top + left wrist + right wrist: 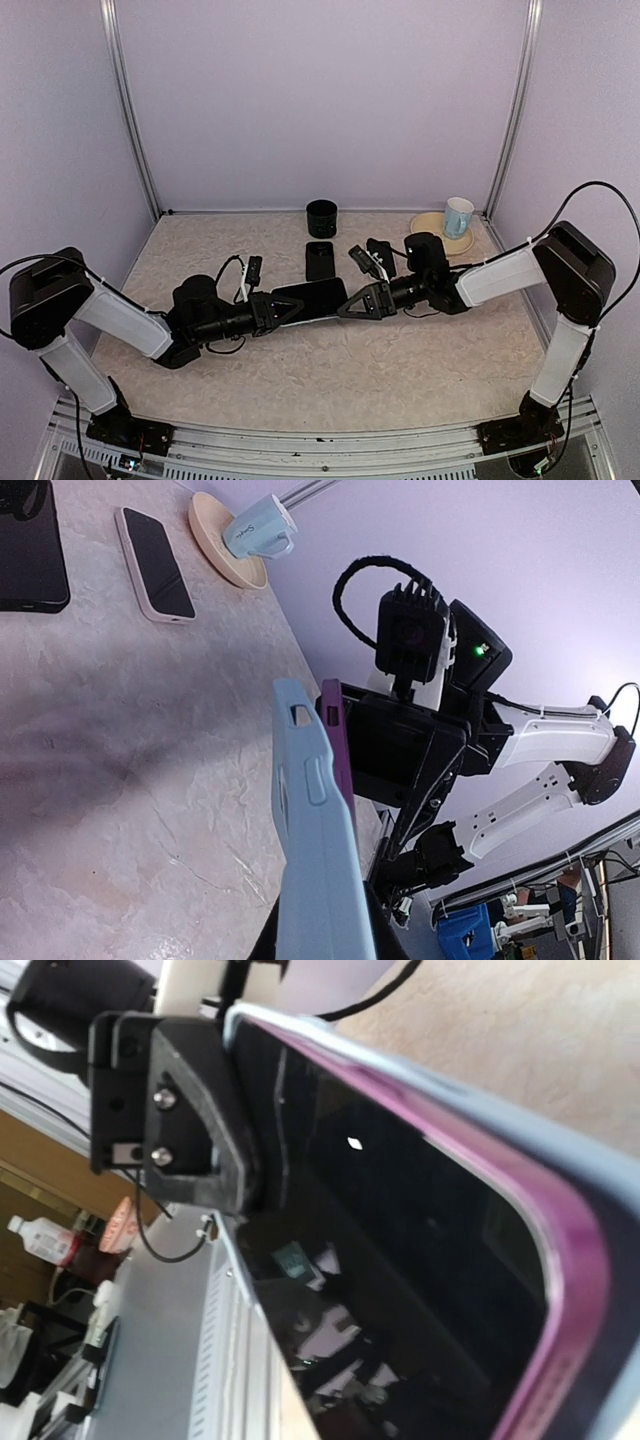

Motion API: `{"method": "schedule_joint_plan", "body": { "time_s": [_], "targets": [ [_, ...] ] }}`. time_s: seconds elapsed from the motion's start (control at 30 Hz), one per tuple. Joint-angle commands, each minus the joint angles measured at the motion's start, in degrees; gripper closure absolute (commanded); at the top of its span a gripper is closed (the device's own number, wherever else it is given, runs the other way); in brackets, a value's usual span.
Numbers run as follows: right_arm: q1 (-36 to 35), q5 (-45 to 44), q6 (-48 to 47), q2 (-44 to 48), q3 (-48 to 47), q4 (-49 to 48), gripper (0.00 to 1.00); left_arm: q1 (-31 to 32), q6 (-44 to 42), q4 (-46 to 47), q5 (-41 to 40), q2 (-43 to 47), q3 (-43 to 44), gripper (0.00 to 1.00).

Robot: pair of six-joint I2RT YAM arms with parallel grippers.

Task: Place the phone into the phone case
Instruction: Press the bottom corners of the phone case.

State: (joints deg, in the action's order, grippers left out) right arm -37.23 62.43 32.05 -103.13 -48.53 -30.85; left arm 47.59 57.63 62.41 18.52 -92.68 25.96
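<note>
The phone (pixel 318 296), black screen with a purple rim, lies against the light blue phone case and is held in the air between both arms at the table's middle. My left gripper (pixel 283 306) is shut on the case's near end; the left wrist view shows the case (pixel 318 860) edge-on with the phone's purple edge (pixel 336 742) beside it. My right gripper (pixel 358 300) is at the phone's other end, on the screen side. In the right wrist view the screen (pixel 400 1220) and the case's rim (pixel 540 1140) hide my own fingers.
A black cup (pixel 322 217) stands at the back. A second phone (pixel 320 259) and a small black object (pixel 381 256) lie behind the arms. A blue mug (pixel 459 215) stands on a beige plate (pixel 428 224) at the back right.
</note>
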Motion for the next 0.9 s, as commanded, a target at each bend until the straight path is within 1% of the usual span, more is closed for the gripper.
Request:
{"method": "schedule_joint_plan", "body": {
  "time_s": [0.0,0.33,0.53,0.7,0.87],
  "targets": [
    [-1.3,-2.1,-4.5,0.2,-1.2,8.9,0.51,0.1,0.9,8.7,-5.3,3.7,0.9,1.0],
    [-3.9,-0.9,-5.8,-2.0,-2.1,9.7,0.55,1.2,2.1,7.2,-11.3,4.6,-0.3,1.0],
    [-4.4,-0.5,-7.8,-1.9,-3.1,12.4,0.56,1.4,2.6,1.8,-15.4,6.1,-0.1,1.0],
    [-5.8,-1.0,-12.7,-1.9,-5.6,18.8,0.56,1.7,3.7,-1.8,-19.5,7.5,-0.5,1.0],
    [-6.1,3.7,-12.1,-1.8,-5.8,17.4,0.57,1.8,3.9,-5.5,-22.2,8.8,-0.6,1.0]
  ]
}}
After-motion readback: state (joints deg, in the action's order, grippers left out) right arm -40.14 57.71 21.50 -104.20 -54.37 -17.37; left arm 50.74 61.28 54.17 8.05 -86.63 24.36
